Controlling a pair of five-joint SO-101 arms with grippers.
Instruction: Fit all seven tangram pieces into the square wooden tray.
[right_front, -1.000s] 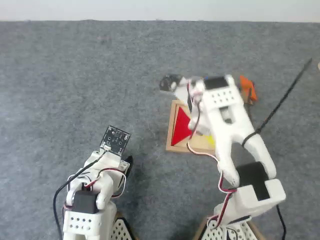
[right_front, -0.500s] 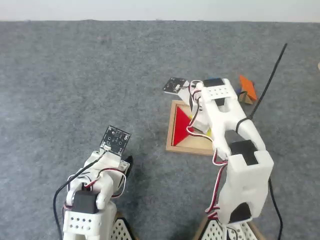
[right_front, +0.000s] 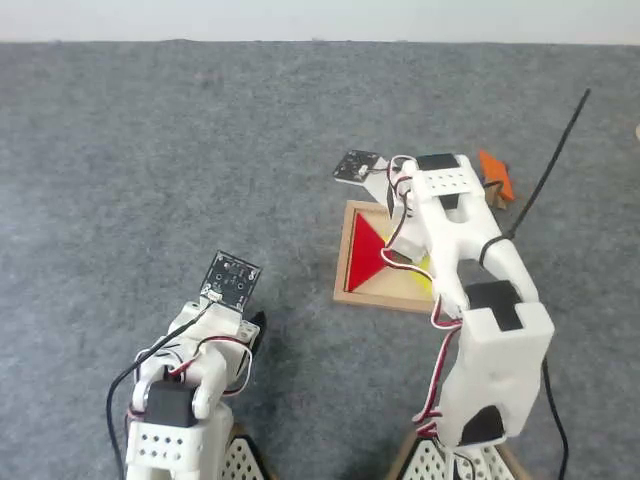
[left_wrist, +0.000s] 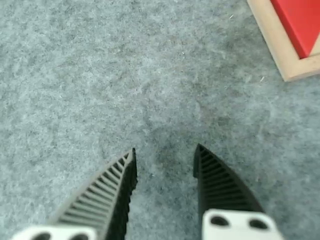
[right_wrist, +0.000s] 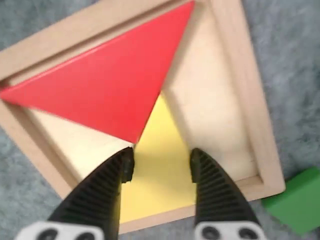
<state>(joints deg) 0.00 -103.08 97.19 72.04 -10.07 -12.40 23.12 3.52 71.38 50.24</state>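
Red and yellow filled part of the tray (right_wrist: 245, 90): the red triangle (right_wrist: 107, 90) and the yellow triangle (right_wrist: 160, 175) lay inside, two of seven. Over the last second the right arm had folded back and centred over the tray. Its right gripper (right_wrist: 161, 152) stood open and empty astride the yellow triangle, which suggested the start of a grasp. That triangle's long edge ran along the right-hand rim, its tip pointing inward against the red one. The left gripper (left_wrist: 166, 148) hung open over the carpet (left_wrist: 100, 75).

Robotics lab bench: grey carpeted table (right_front: 120, 130), pale wall (right_front: 300, 18), bare-wired left arm (right_front: 190, 385), right arm (right_front: 480, 300)
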